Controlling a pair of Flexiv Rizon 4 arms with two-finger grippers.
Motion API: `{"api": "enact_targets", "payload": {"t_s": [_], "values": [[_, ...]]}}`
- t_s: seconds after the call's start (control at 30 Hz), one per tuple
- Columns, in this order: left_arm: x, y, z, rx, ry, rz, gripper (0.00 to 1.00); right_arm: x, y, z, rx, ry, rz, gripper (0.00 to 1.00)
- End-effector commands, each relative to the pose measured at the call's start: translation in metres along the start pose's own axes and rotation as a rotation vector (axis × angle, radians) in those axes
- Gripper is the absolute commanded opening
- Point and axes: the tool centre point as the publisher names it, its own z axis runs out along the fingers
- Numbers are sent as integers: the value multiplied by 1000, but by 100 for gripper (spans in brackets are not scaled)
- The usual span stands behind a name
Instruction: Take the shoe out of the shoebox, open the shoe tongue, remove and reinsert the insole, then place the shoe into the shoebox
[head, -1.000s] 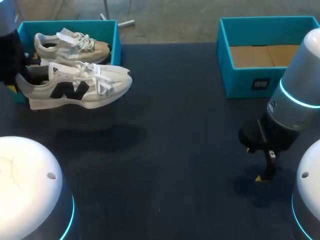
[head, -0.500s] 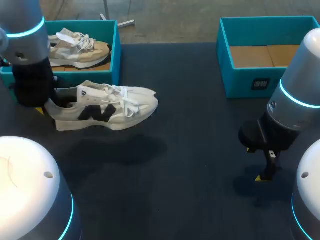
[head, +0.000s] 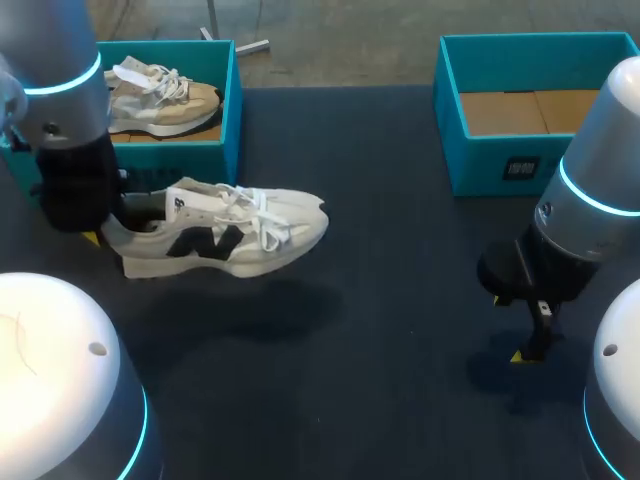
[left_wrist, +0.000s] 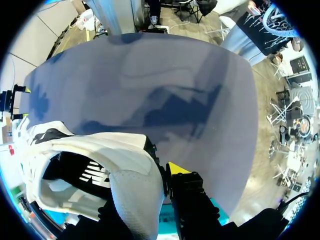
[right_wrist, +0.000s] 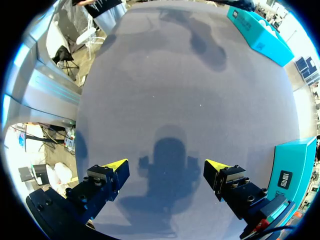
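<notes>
My left gripper has carried the shoe out of the shoebox. It now hangs just in front of that box, so it only needs setting down. The jaws clamp its heel, I believe, though the inner finger is hidden inside. My right gripper stands spread and empty, far from the box.
</notes>
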Motion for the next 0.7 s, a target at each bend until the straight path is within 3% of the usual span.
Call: {"api": "enact_targets", "payload": {"t_s": [0.03, 0.47, 0.7], "values": [[-10, -3, 7, 7, 10, 3, 0, 1, 0, 1, 1, -2, 1, 100], [-31, -31, 30, 69, 16, 7, 0, 1, 0, 1, 1, -2, 1, 100], [-31, -31, 30, 69, 16, 7, 0, 1, 0, 1, 1, -2, 1, 100]]}}
